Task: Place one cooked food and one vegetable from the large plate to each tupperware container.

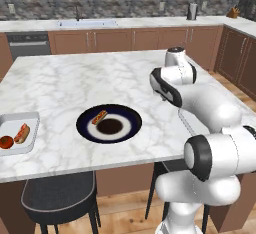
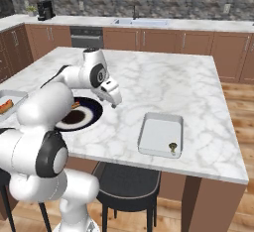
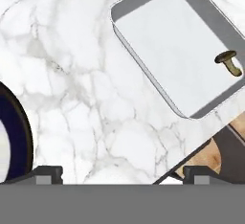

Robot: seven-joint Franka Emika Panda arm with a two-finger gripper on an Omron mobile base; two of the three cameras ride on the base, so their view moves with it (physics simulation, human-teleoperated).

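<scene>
The large plate [image 1: 83,123] lies near the island's front edge with one hot dog [image 1: 100,116] on it. My arm partly hides the plate [image 2: 98,109] in the right base view. One tupperware [image 1: 20,115] at the far left holds a hot dog [image 1: 22,133] and a tomato [image 1: 6,142]. The other tupperware [image 2: 158,131] sits to the right of the plate with a small mushroom [image 2: 172,148] in its near corner. My gripper [image 2: 115,103] hovers between the plate and this tray, above the marble. In the hand view the gripper [image 3: 123,175] is open with nothing between its fingers, the tray [image 3: 167,31] and mushroom [image 3: 228,61] ahead, and the plate rim [image 3: 19,137] at the left.
Dark stools [image 1: 57,193] [image 2: 128,184] stand under the island's front edge. A back counter with a sink [image 1: 87,23] runs along the wall, with a coffee machine [image 2: 45,10] at its left end. Bare marble stretches behind the plate and trays.
</scene>
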